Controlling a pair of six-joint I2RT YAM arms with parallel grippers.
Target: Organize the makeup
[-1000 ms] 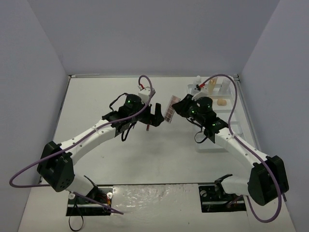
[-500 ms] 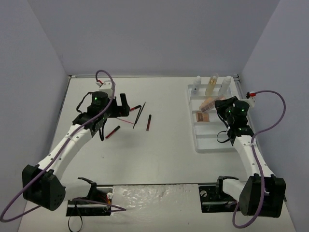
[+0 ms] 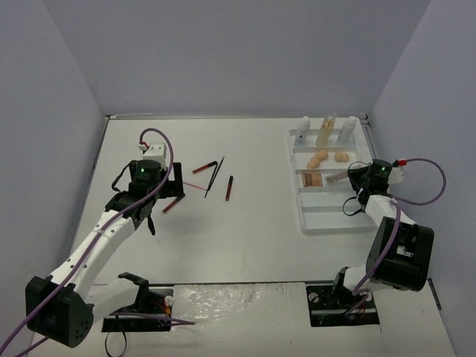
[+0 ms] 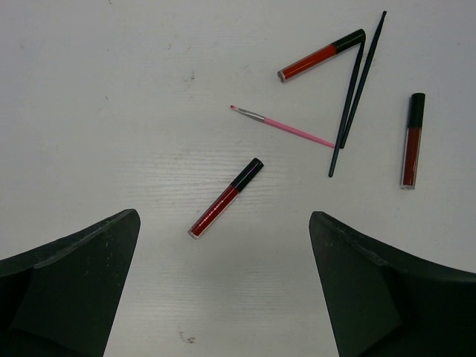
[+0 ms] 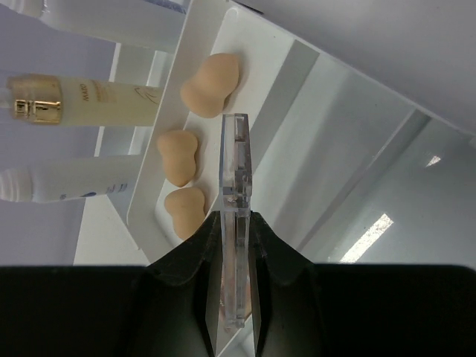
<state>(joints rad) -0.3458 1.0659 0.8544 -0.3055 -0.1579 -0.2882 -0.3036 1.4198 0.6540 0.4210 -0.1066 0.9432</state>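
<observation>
Counter (image 3: 245,238): white, matte, faintly scuffed; a few small dark specks show in the left wrist view. Back wall (image 3: 238,52): plain, pale lavender-grey, meeting the counter's far edge along a thin light strip. Left wall (image 3: 37,149) and right wall (image 3: 439,111): same colour, bare, closing in the counter on three sides. Light: even and diffuse, soft shadows only. Glossy patch (image 3: 223,297) at the near edge catches a bright reflection.

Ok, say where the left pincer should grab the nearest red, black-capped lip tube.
Grip the red, black-capped lip tube at mid-body from straight above, the left pincer closing across its narrow width: it lies flat, diagonal and alone on the white table.
</observation>
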